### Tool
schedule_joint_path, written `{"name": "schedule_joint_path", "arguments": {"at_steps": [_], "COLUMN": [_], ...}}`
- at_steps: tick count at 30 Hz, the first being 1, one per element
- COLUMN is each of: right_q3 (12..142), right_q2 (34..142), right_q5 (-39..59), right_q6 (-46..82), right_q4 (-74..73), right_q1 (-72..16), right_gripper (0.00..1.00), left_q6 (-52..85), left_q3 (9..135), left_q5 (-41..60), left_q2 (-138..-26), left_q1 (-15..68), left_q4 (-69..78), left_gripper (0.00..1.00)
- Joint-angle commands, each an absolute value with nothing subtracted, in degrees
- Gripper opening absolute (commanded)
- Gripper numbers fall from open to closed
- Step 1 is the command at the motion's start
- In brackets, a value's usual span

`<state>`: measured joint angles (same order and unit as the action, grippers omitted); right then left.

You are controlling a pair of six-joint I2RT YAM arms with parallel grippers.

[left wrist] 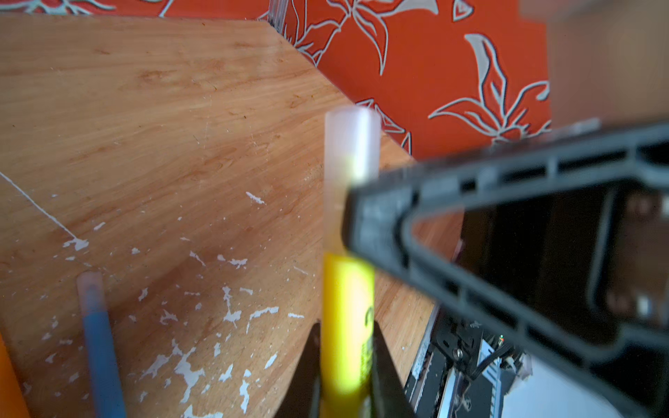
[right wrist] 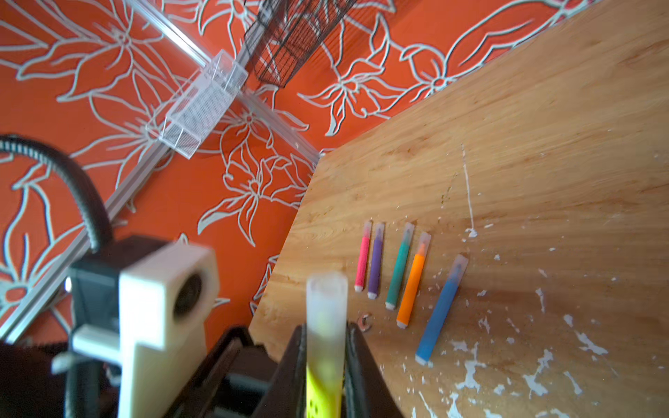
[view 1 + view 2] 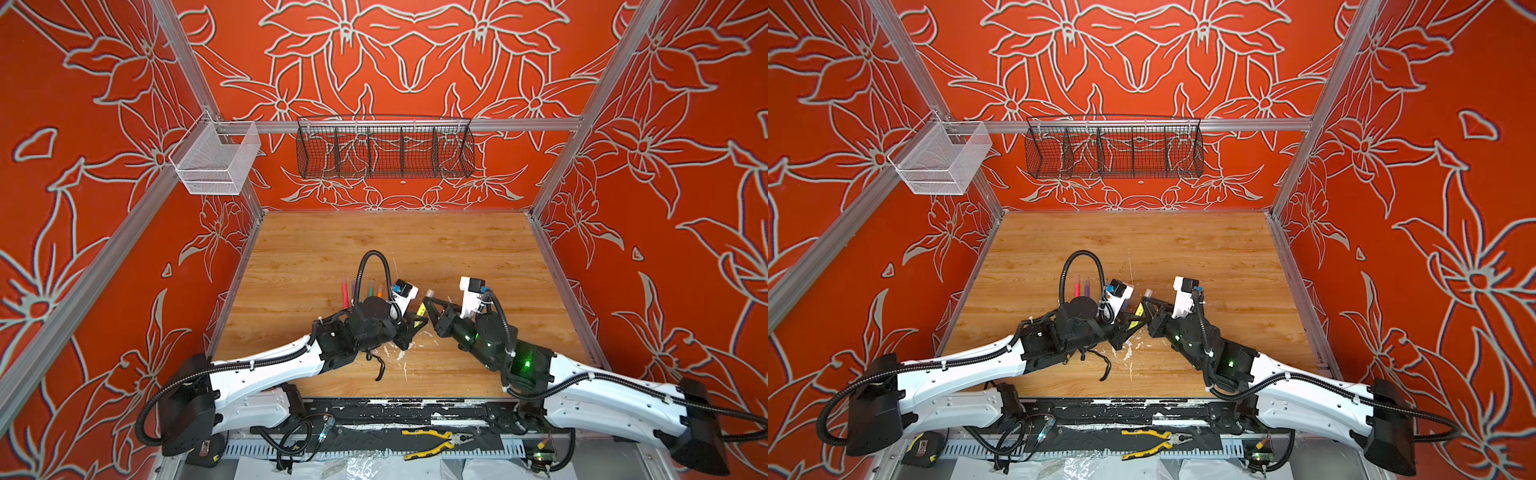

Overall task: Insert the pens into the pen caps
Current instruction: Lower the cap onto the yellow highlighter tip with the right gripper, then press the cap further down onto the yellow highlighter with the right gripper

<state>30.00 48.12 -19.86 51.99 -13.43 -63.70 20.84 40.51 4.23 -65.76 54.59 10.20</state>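
My left gripper is shut on the barrel of a yellow pen, just above the table near its front middle. A clear pen cap covers that pen's tip. My right gripper is shut on this pen cap, with yellow showing inside it. In a top view the two grippers meet tip to tip at the yellow pen. On the table lie pink, purple, teal, orange and blue pens, each with a clear cap on its tip.
The wooden table has white paint flecks near the front. A small metal clip lies beside the pens. A black wire basket hangs on the rear rail and a white mesh basket on the left rail. Yellow pliers lie below the table's front edge.
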Motion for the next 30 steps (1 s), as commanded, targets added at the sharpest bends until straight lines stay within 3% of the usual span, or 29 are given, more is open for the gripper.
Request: {"name": "schedule_joint_path", "arguments": {"at_steps": [1, 4, 8, 11, 25, 30], "right_q3": [28.74, 29.13, 29.92, 30.97, 36.05, 38.48], "right_q2": [46.71, 44.91, 42.3, 40.65, 33.73, 34.15], "right_q5": [-16.17, -15.83, -14.93, -15.24, -17.64, -19.23], "right_q6": [50.28, 49.16, 47.94, 47.07, 42.63, 40.6], "right_q4": [-8.24, -6.87, -4.41, -2.34, 3.26, 2.99], "right_q1": [-65.19, -65.23, -65.35, -65.39, -65.38, -65.3], "right_gripper": [0.27, 0.37, 0.63, 0.75, 0.76, 0.7], "left_q6": [20.34, 20.28, 19.53, 18.66, 12.21, 10.4], "left_q3": [43.42, 43.27, 42.73, 41.59, 37.01, 36.31], "left_q5": [5.24, 5.47, 5.53, 5.36, 10.06, 12.58], "left_q2": [-65.93, -66.09, -66.06, -65.25, -61.01, -60.82], "left_q1": [53.66, 53.69, 53.7, 53.66, 53.7, 53.7], "left_q4": [17.7, 17.96, 18.2, 18.58, 19.64, 19.51], "left_gripper": [0.0, 0.0, 0.0, 0.0, 0.0, 0.0]}}
